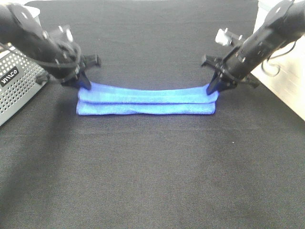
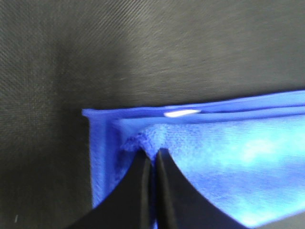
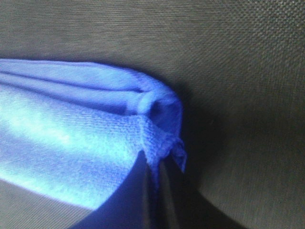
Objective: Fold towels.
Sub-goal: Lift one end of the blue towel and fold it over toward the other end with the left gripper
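Exterior high view, front to back. Nearest you is the black tablecloth (image 1: 152, 181), with bare cloth in front of the work. Behind it the blue towel (image 1: 145, 101) lies flat mid-table as a long narrow band, already doubled, with a layer line running its length.

The left gripper (image 1: 86, 85) sits on the towel's far left corner and the right gripper (image 1: 212, 89) on its far right corner. Both wrist views show the jaws pinched nearly together with a nip of towel corner between the tips. I can't tell how many layers each one has.

My read is that the step in hand is setting the held edge down and letting go to finish the fold.
- Keep both corners level and the cloth taut between them.
- Move your arms at one pace and land the edge flush on the far edge.
- Let go only once the cloth is down.
- The right pinch looks shallow and may slip.

The only container is a grey perforated box (image 1: 16, 81) at the table's left edge, beside the left arm and apart from the towel. Its inside is hidden, so I can't tell what it holds.
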Action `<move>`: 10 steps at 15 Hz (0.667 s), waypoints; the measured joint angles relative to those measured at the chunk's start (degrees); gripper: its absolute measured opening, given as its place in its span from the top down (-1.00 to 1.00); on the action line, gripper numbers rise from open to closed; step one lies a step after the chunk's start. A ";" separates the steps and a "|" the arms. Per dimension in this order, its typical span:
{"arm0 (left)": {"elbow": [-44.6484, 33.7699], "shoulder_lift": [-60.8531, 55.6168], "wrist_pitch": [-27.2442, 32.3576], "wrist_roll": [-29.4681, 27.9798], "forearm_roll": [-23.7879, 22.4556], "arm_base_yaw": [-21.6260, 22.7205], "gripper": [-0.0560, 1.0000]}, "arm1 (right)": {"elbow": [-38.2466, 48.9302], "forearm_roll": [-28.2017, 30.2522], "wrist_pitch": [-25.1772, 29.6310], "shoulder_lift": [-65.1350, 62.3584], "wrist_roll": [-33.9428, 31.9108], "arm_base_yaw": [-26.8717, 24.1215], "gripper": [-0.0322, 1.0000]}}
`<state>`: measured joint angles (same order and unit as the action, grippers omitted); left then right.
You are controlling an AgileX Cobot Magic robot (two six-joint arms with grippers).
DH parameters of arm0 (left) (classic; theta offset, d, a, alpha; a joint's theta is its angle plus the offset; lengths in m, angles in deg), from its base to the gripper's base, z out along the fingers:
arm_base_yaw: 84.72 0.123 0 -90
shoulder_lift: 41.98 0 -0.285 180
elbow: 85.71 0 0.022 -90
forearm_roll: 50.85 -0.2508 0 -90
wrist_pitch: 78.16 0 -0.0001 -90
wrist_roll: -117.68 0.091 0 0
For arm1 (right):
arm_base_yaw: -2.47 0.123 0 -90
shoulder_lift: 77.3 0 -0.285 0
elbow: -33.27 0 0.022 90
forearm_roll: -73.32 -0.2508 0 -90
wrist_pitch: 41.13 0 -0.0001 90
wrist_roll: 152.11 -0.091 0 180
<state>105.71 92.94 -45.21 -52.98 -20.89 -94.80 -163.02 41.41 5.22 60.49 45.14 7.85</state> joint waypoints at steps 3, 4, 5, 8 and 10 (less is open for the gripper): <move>0.06 2.23 0.80 0.00 -0.06 0.00 0.48 | -0.46 -0.06 0.23 1.89 0.00 0.00 0.49; 0.11 2.23 1.15 0.00 -0.06 0.00 0.18 | -0.74 -0.06 1.03 1.89 -0.06 0.00 0.12; 0.57 2.23 1.55 0.00 -0.11 0.00 -0.14 | -1.32 -0.17 2.06 1.89 -0.23 0.00 -0.19; 1.60 1.03 1.83 -0.34 -1.43 0.00 -0.59 | -1.55 0.46 4.76 0.40 -0.34 0.00 -0.60; 1.78 0.06 2.41 -3.67 -3.38 0.29 -0.62 | -1.66 2.86 6.30 -1.72 -1.83 0.00 -0.63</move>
<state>107.48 93.00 -42.81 -56.65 -24.27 -94.52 -164.69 44.27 11.53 58.77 43.31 7.85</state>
